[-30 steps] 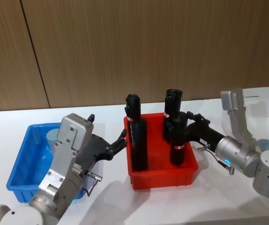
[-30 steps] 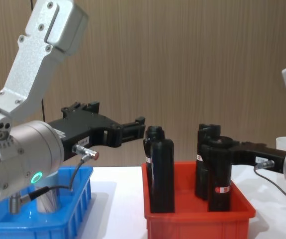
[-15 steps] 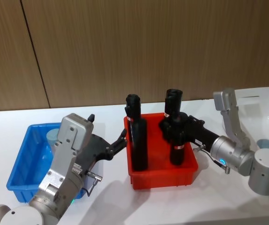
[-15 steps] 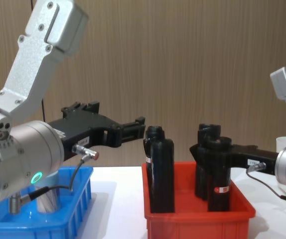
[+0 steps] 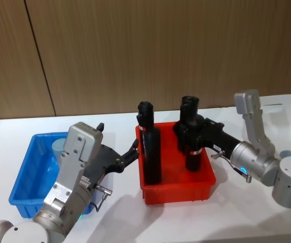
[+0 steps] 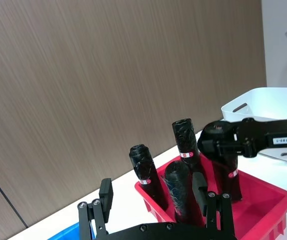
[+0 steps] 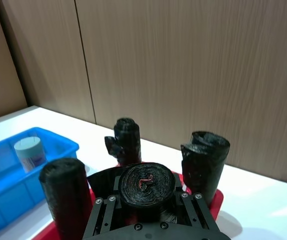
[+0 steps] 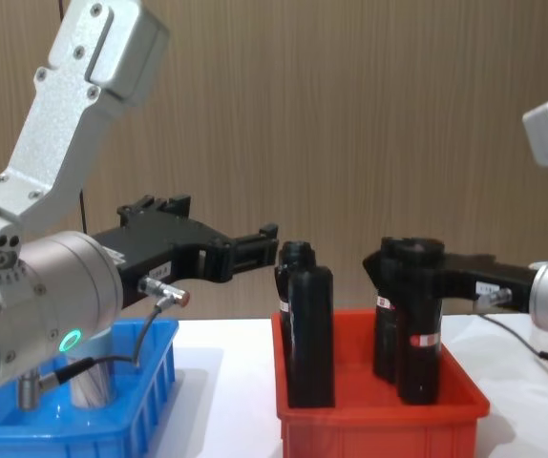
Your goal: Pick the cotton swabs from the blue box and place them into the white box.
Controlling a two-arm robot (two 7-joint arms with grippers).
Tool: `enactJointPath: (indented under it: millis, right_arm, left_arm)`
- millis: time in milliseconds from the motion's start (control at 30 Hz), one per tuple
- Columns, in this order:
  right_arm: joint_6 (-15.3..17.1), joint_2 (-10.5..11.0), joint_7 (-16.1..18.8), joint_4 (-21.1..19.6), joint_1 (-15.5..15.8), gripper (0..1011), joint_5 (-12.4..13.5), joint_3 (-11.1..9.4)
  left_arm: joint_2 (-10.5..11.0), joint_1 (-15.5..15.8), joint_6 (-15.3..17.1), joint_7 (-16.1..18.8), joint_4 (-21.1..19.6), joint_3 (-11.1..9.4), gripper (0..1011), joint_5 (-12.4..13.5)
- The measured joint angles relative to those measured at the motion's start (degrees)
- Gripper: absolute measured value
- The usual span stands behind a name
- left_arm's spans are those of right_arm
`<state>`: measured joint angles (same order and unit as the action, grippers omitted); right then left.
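We find the right gripper [image 5: 190, 132] closed round the top of a roll of black bags [image 5: 193, 152] in the red bin [image 5: 178, 190], not on a swab jar. Judged: it's clearing or has mis-targeted, since the task calls for swabs. Left gripper [image 8: 255, 250] hangs above the gap betw. blue box [image 5: 20, 185] and red bin, fingers apart, holding nothing; likely parked. One swab jar [image 5: 59, 148] stands at the blue box's back; right wrist view shows its lid and label plainly [image 7: 29, 153], which chest view doesn't. White box [image 5: 287, 119] sits at far right, behind the right arm.
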<state>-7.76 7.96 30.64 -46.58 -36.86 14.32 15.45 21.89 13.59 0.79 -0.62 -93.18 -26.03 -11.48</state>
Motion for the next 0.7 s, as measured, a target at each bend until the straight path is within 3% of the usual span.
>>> enactJointPath:
  millis: [200, 700]
  right_arm:
    - [1.6, 1.0, -0.8, -6.3, 2.3, 524, 0.3, -0.3]
    - [7.1, 4.7, -4.1, -26.6, 8.8, 524, 2.1, -1.9]
  left_arm:
    - [0.0, 0.0, 0.0, 0.0, 0.0, 0.0, 1004, 0.0]
    - [0.0, 0.0, 0.0, 0.0, 0.0, 0.0, 1004, 0.0]
